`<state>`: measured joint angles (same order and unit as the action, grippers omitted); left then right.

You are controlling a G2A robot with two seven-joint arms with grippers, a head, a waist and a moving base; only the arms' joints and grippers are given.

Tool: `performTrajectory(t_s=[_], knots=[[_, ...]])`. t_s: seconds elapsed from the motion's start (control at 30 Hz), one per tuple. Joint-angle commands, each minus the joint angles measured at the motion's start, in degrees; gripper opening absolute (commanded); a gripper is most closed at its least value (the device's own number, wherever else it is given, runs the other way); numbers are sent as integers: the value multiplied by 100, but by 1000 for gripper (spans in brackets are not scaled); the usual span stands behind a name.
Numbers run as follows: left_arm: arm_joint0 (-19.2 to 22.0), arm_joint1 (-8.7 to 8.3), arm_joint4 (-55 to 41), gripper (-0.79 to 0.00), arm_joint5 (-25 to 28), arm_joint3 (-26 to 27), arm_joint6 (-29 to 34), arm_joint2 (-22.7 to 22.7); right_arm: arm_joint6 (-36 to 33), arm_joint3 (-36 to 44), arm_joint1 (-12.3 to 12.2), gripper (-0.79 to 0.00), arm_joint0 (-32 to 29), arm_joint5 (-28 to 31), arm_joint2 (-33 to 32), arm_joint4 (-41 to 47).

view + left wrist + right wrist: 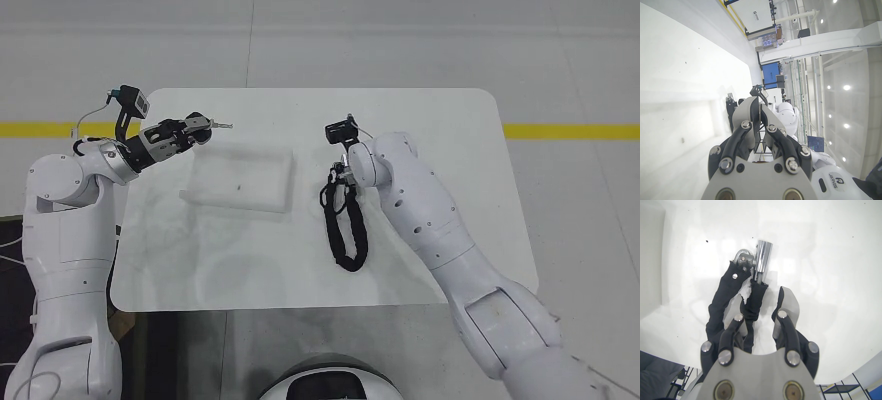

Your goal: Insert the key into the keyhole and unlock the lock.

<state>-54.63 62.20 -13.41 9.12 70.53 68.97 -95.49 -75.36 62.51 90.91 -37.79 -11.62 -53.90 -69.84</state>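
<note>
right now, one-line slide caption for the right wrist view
Open right gripper straddling one black-sleeved strand of the chain lock, near its chrome cylinder, on the white table.

1 white table point(450, 250), rounded corners, set in front of me; a few dark specks point(706, 241) on its top.

1 shallow white tray point(240, 178), rectangular, lying flat on the table's left half, toward the far edge.

Grey floor point(400, 40) beyond the table, crossed by 1 yellow line point(570, 131) passing under the table.

In the hall seen from my left wrist: 1 blue screen point(770, 75), 1 small monitor point(780, 81) just beside it, 1 dark monitor point(815, 144) with a lit display, and round ceiling lights point(846, 87).
</note>
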Motion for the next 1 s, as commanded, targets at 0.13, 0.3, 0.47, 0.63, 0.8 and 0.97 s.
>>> performTrajectory(t_s=[0.13,0.3,0.47,0.63,0.8,0.97], knots=[[0,0,0,-785,0,0,0,0,128,-423,185,-409,68,99,-139,-135],[0,0,0,-785,0,0,0,0,258,-720,329,-489,93,211,-282,-171],[0,0,0,-785,0,0,0,0,384,-829,412,-785,61,302,-575,-171],[0,0,0,-785,0,0,0,0,99,-392,354,-785,-54,530,-1184,122],[0,0,0,-785,0,0,0,0,-277,296,124,-785,-232,909,-1872,929],[0,0,0,-785,0,0,0,0,-569,983,-116,-785,-602,1183,-2559,1826]])
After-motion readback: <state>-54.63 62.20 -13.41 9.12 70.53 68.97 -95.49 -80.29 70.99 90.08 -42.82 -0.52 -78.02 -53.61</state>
